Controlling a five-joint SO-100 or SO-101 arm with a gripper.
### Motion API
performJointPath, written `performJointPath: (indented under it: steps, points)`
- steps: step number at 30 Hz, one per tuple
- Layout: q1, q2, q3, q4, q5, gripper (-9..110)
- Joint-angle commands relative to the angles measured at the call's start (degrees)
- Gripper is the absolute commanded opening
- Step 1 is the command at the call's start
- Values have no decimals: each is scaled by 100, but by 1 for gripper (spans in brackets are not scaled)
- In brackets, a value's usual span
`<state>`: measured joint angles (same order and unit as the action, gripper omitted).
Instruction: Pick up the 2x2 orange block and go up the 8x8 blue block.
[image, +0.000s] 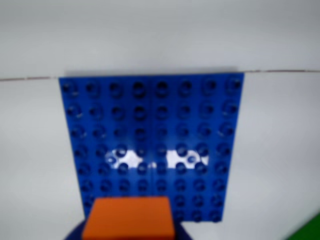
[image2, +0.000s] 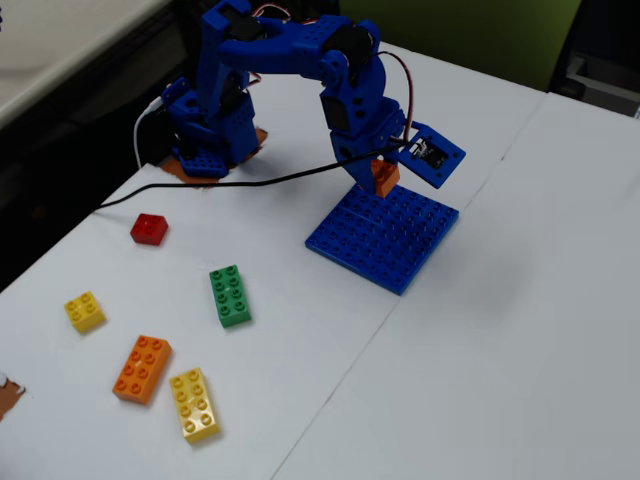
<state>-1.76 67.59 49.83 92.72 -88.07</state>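
Note:
The 2x2 orange block (image2: 385, 177) is held in my blue gripper (image2: 382, 174), just above the far edge of the 8x8 blue block (image2: 385, 240) in the fixed view. In the wrist view the orange block (image: 129, 218) fills the bottom centre, over the near edge of the blue baseplate (image: 150, 125), which lies flat on the white table. The gripper (image: 129, 227) shows only as dark blue parts on either side of the block. The baseplate's studs carry nothing else.
In the fixed view loose bricks lie left of the baseplate: a red one (image2: 149, 228), a green 2x4 (image2: 230, 295), a small yellow one (image2: 85, 311), a long orange one (image2: 142, 368) and a long yellow one (image2: 194, 404). A black cable (image2: 230, 184) runs across the table.

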Motion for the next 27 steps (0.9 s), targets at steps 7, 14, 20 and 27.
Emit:
performJointPath:
  steps: [7, 14, 20, 27]
  points:
    - [79, -167, -422, -149, -97, 0]
    - [97, -132, -448, -88, -141, 0]
    - [141, -35, -475, -9, -158, 0]
    - [167, 132, -475, 220, -255, 0]
